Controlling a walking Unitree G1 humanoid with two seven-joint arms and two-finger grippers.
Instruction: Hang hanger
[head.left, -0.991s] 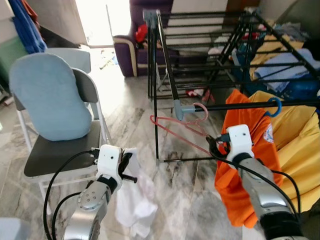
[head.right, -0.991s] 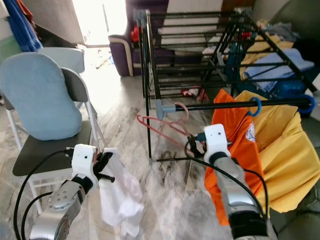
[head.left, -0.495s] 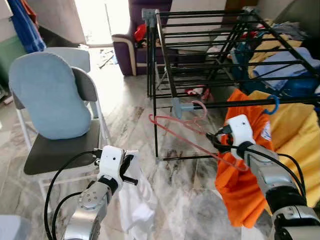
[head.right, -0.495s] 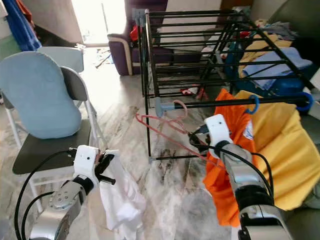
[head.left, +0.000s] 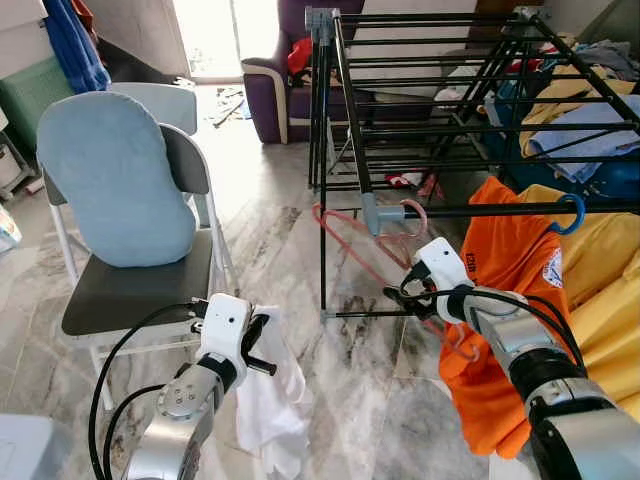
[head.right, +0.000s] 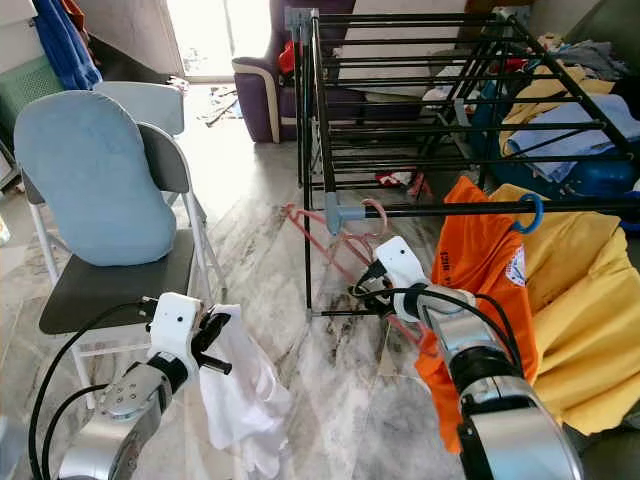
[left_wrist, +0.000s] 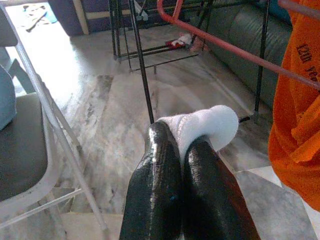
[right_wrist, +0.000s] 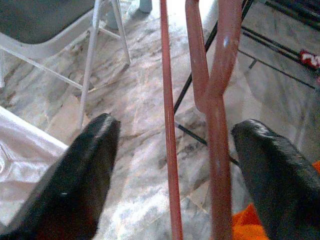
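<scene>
Pink hanger (head.left: 352, 232) hooked on drying rack (head.left: 480, 211) rail. Right gripper (right_wrist: 170, 165) jaws wide open astride it, not gripping. Left gripper (left_wrist: 182, 150) clamped on white cloth (head.left: 272, 400). Hanger light, stiff, moulded plastic, prob. slippery; grip nr neck.

The pink hanger (head.left: 372, 245) hangs tilted by its hook from the black rack rail (head.left: 500, 210).

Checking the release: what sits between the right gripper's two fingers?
In the right wrist view the pink hanger runs through the gap of the right gripper, touching neither finger; marble floor lies behind.
</scene>
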